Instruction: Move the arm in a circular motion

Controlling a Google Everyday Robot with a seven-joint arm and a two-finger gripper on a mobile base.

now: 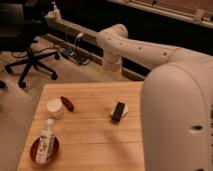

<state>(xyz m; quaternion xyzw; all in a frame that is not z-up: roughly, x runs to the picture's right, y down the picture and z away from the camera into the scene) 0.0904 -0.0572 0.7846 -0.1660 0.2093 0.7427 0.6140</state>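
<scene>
The arm (pixel 150 52) consisted of thick, rounded tubular segments in cream-white, joined by smooth bulbous housings. Small dark screw holes ran in a row along the middle segment, and one dark recess marked the large near housing. The gripper (pixel 113 70), likewise pale, terminated the far, narrower segment.
</scene>
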